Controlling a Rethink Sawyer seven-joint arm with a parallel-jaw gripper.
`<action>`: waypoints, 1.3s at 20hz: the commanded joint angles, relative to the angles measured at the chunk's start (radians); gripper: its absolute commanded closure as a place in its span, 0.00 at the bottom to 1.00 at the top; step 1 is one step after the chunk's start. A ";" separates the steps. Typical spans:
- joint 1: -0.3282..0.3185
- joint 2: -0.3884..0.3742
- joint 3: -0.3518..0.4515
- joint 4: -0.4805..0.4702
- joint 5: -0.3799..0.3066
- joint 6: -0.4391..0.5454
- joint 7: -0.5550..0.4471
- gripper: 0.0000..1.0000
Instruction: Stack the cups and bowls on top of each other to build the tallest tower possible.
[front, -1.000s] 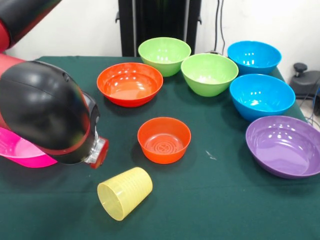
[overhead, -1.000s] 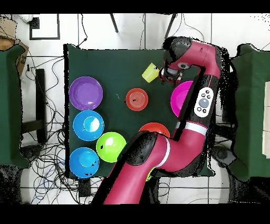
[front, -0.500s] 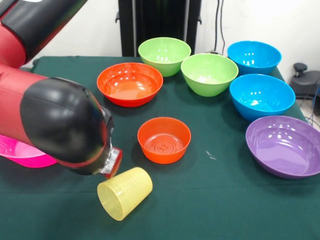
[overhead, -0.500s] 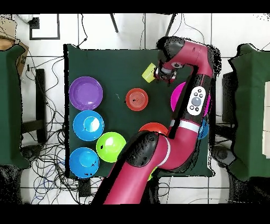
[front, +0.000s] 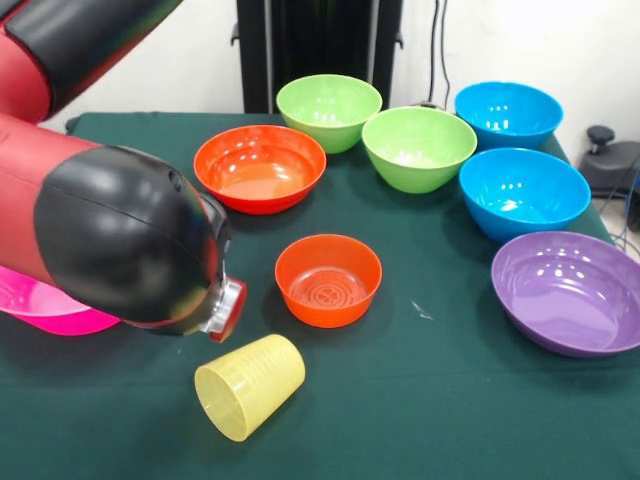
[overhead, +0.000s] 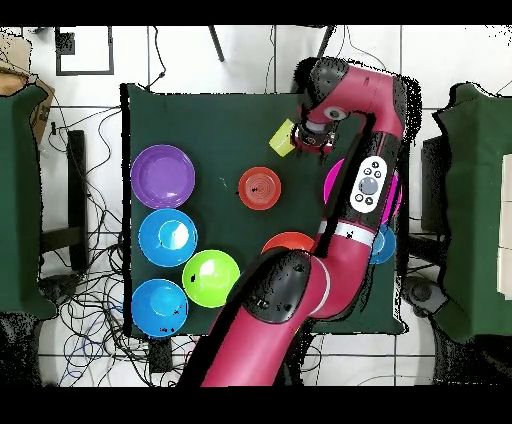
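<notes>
A pale-yellow cup (front: 250, 385) lies on its side near the table's front edge, and shows in the overhead view (overhead: 283, 139) too. My gripper (front: 224, 311) hangs just left of and above the cup, close beside it in the overhead view (overhead: 309, 140). The bowls stand apart and upright: small orange (front: 328, 280), large orange (front: 260, 167), two lime green (front: 329, 110) (front: 419, 147), two blue (front: 508, 113) (front: 524, 192), purple (front: 570, 292). The pink bowl (front: 40, 305) is partly hidden behind my arm. No tower of stacked bowls shows.
My bulky black wrist housing (front: 130, 240) blocks the table's left part in the front view. In the overhead view, a third blue bowl (overhead: 385, 245) peeks out beside my arm. The table (front: 450, 420) has a dark green cloth.
My wrist has swung toward the cup and now hangs close beside it. The cup and bowls have not moved.
</notes>
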 joint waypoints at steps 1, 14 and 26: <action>-0.037 -0.077 0.205 0.037 -0.226 0.106 -0.316 0.00; -0.079 -0.109 0.349 0.067 -0.387 0.125 -0.327 0.00; -0.092 -0.133 0.467 0.073 -0.528 0.149 -0.297 0.00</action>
